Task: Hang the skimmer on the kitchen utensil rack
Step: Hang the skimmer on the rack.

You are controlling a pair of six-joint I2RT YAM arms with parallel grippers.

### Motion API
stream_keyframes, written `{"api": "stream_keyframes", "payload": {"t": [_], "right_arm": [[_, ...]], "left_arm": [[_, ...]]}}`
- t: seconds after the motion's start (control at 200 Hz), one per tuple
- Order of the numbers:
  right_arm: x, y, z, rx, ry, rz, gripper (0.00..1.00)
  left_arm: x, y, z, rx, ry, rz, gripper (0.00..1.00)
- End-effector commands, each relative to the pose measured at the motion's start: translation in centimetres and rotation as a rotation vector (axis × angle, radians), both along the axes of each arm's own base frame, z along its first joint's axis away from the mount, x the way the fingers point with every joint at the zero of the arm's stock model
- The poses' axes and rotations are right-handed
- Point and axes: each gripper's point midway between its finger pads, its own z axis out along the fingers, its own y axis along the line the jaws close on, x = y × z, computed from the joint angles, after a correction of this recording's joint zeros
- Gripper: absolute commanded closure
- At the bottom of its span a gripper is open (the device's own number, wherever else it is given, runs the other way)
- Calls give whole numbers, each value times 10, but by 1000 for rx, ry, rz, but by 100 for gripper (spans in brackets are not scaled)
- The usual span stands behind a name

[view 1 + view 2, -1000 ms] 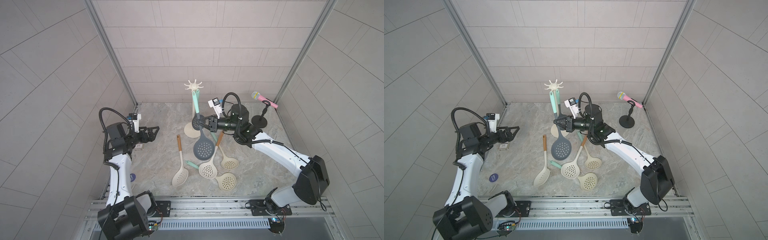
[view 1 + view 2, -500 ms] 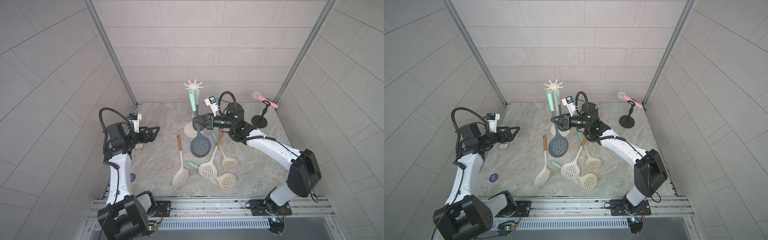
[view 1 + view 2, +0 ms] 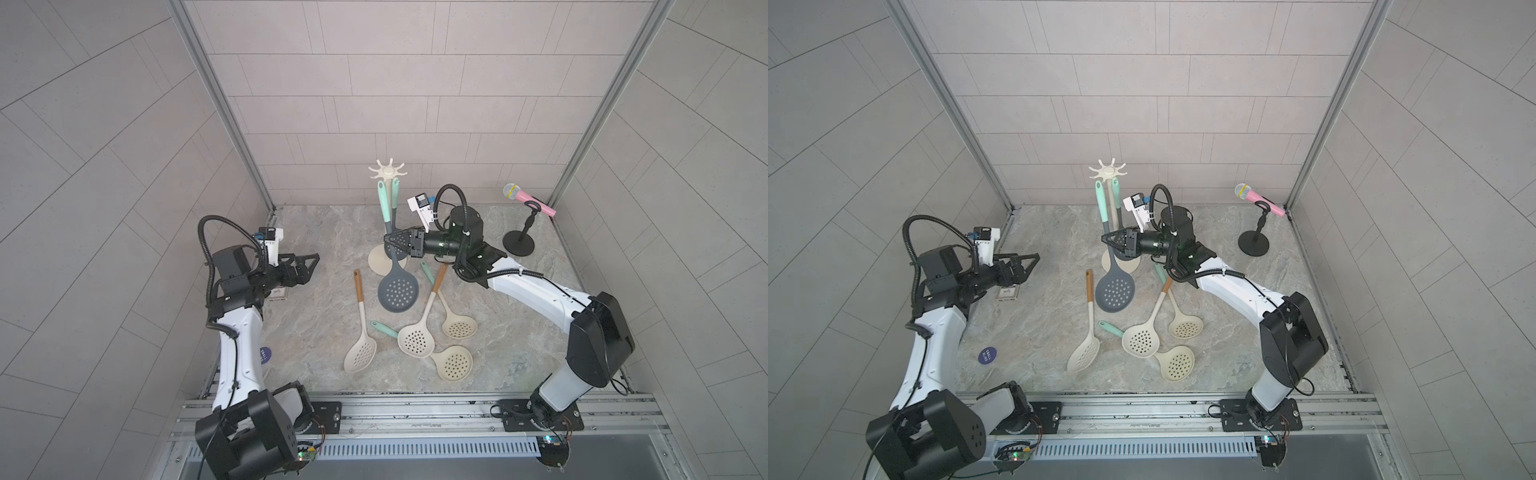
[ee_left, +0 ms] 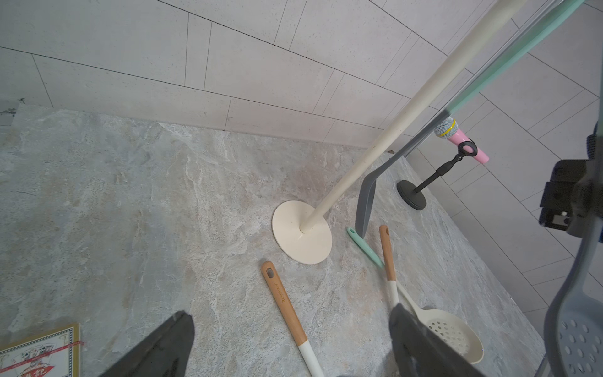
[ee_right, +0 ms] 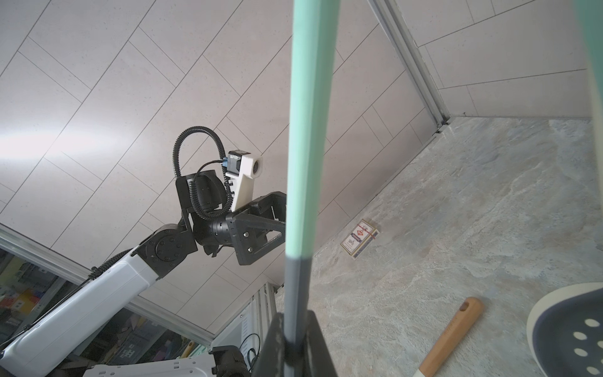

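The skimmer [image 3: 398,291] has a dark grey perforated head [image 3: 1115,293] and a mint handle [image 5: 308,130]. My right gripper [image 3: 390,241] [image 5: 295,326] is shut on its grey neck and holds it upright above the table. The handle's top reaches just under the crown [image 3: 387,170] of the cream kitchen utensil rack [image 3: 1119,262]. Whether it sits on a hook cannot be told. Another mint-handled grey utensil [image 4: 365,196] hangs beside the rack's pole [image 4: 375,153]. My left gripper [image 3: 311,266] [image 4: 290,313] hovers open and empty at the left.
Several cream skimmers [image 3: 417,341] lie on the marble top in front of the rack, two with wooden handles [image 4: 282,297]. A pink microphone [image 3: 525,199] on a black stand [image 3: 518,243] is at the back right. A card box [image 3: 1008,293] and a blue disc [image 3: 987,355] lie at the left.
My right arm has carried the skimmer a little to the left, closer to the rack, with the handle's top now further left. The left arm has not moved.
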Motion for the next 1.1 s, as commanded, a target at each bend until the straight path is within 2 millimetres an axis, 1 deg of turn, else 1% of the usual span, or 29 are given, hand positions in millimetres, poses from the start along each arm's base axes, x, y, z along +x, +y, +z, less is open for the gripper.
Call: {"api": "stream_keyframes", "payload": {"t": [0.0,0.06,0.27,0.535,0.6,1.091], "right_arm": [[-2,1,24,51,-61,27,100],[-3,1,25,52,-63,29,100],[3,-3,24,54,-70,-13,100],[19,-9,13,70,-34,-57,100],[21,-8,9,73,-17,-50,100],[21,-1,-14,68,39,-30,100]], "left_arm": [[-1,0,0,12,-19,-14,0],[-1,0,-1,12,-19,-15,0],[-2,0,-1,13,-18,-16,0],[-3,0,0,22,-26,-15,0],[-3,0,0,24,-29,-16,0],[-5,0,2,29,-35,-16,0]]}}
